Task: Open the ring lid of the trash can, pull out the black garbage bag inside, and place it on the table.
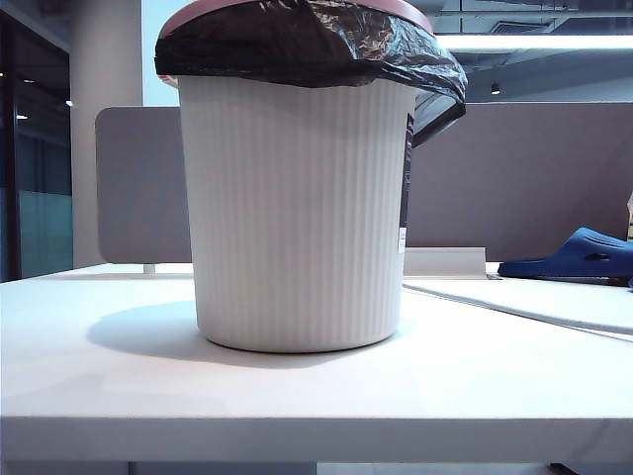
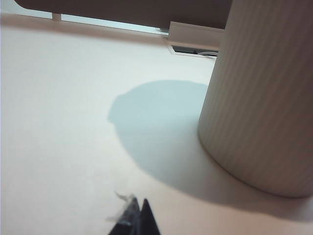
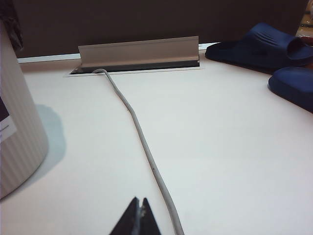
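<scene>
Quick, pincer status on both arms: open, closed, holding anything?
Left pincer: closed, empty, low over the table beside the trash can.
Right pincer: closed, empty, next to the grey cable.

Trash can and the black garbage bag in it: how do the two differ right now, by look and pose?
The trash can is cream-white and stiff with fine vertical ribs; the black garbage bag is glossy, crinkled and limp. The trash can stands upright on the table; the black garbage bag drapes over its rim, held under the pink ring lid. The trash can's wall looks even all round; the black garbage bag hangs lower on the right side. Neither is touched by an end effector.
</scene>
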Motion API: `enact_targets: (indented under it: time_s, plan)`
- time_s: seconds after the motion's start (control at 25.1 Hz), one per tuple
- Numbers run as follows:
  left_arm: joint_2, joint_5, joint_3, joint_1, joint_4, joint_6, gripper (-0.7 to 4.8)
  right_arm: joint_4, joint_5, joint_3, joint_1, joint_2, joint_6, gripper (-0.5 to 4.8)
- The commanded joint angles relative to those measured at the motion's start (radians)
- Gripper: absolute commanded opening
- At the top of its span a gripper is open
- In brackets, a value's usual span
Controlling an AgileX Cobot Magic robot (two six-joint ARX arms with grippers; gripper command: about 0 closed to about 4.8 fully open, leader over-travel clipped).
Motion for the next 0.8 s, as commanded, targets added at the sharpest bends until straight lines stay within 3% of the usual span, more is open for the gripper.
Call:
enact_targets:
  time_s: [0.04,0.4,0.56,0.68,0.8]
  plan:
    - [0.000,0.003,0.002,0.001,0.006,0.006,-0.06,0.011,-0.002,0.003,0.000,0.000,0.004,-0.06]
    - [0.000,0.003,0.002,0.001,0.006,0.006,-0.06,0.011,-0.003,0.003,0.000,0.000,0.006,-0.06]
    - [0.000,0.004,0.002,0.001,0.007,-0.011,-0.06,0.013,-0.068,0.003,0.000,0.000,0.222,-0.06]
    - [0.000,0.027,0.002,0.001,0.007,-0.156,-0.06,0.069,-0.119,0.003,0.000,0.000,0.467,-0.05]
    - [0.000,0.030,0.002,0.001,0.013,-0.319,-0.06,0.169,-0.239,0.004,0.000,0.000,0.583,-0.06]
